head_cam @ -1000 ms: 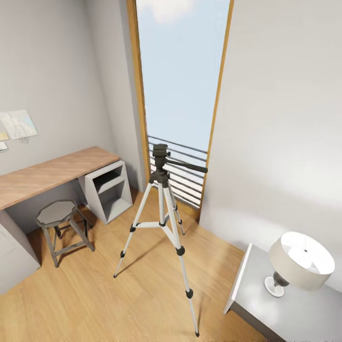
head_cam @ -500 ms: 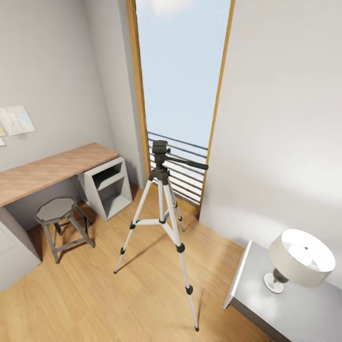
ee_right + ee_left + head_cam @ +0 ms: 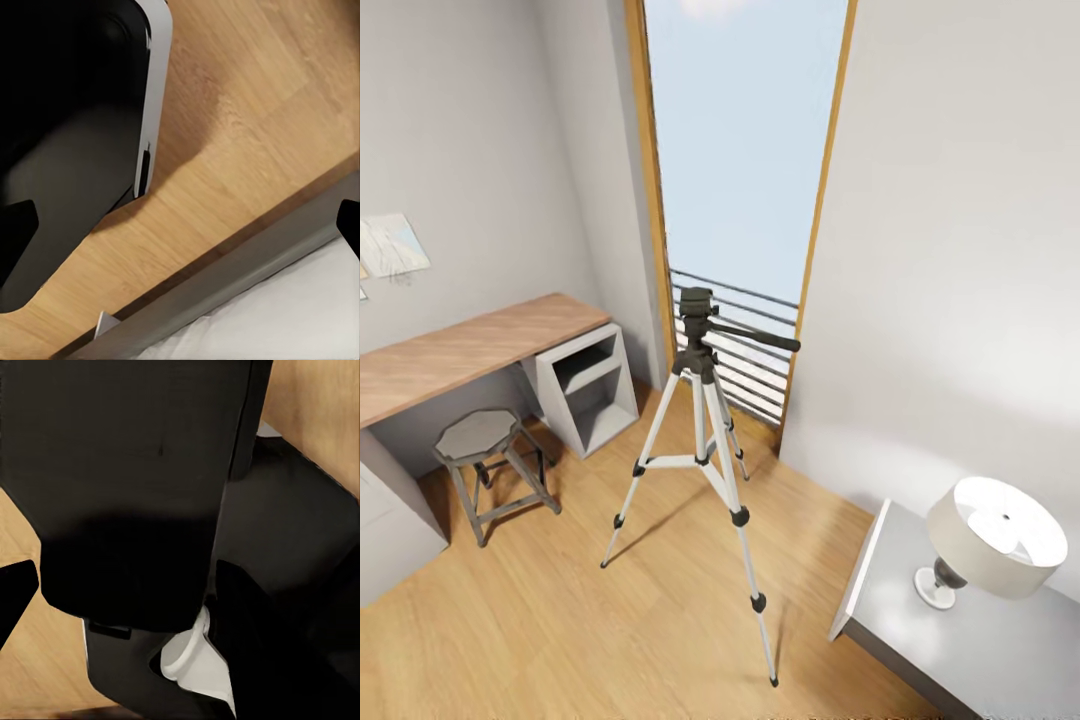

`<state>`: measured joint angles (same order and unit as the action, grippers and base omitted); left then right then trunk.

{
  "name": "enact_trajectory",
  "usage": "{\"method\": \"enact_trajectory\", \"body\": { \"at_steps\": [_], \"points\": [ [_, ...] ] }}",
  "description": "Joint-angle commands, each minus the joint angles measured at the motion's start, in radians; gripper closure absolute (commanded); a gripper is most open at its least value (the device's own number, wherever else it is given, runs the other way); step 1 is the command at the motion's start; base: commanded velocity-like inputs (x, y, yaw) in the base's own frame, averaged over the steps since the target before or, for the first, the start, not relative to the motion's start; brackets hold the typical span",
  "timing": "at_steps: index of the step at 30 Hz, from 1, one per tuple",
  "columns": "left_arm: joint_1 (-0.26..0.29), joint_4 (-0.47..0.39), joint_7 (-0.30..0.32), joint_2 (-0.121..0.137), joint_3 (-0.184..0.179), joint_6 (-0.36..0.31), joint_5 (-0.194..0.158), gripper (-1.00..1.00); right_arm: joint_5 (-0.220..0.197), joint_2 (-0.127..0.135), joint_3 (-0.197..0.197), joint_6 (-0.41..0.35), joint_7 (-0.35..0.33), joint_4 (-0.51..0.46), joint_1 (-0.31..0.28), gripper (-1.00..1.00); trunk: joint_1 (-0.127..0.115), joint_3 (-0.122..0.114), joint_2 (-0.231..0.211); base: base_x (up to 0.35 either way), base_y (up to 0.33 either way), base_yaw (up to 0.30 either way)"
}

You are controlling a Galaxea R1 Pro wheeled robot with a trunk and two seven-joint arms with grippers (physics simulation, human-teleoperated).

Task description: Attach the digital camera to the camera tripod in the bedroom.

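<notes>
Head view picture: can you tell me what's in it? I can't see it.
A tall camera tripod with silver legs stands on a wood floor in front of a tall window. A wood-topped desk and a grey stool are at the left, a lamp at the lower right.

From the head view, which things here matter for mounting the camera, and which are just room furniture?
For the job:
- camera tripod, standing on the wood floor before the window, head bare

Just around:
- stool
- desk
- lamp on the grey side table
- wall pictures
</notes>
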<state>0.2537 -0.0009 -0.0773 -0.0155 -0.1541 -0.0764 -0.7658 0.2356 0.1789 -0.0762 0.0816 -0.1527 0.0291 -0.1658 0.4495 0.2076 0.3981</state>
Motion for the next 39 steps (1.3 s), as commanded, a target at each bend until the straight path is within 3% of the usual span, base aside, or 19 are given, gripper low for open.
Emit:
{"method": "enact_trajectory", "body": {
  "at_steps": [1,9,39],
  "points": [
    [0.001,0.000,-0.003,0.000,-0.010,-0.012,-0.005,1.00,0.008,0.001,-0.008,0.006,-0.002,0.003,-0.001,-1.00,0.000,0.003,0.002,0.000,0.000,0.000],
    [0.001,-0.001,-0.003,0.003,-0.010,-0.038,-0.006,1.00,0.008,0.001,-0.008,0.006,-0.002,0.003,-0.001,-1.00,0.000,0.016,0.002,0.000,0.000,0.000],
    [0.001,0.000,-0.004,0.005,-0.010,-0.026,-0.012,1.00,0.008,0.001,-0.008,0.006,-0.002,0.003,-0.001,-1.00,0.000,0.065,0.002,0.000,0.000,0.000]
  ]
}}
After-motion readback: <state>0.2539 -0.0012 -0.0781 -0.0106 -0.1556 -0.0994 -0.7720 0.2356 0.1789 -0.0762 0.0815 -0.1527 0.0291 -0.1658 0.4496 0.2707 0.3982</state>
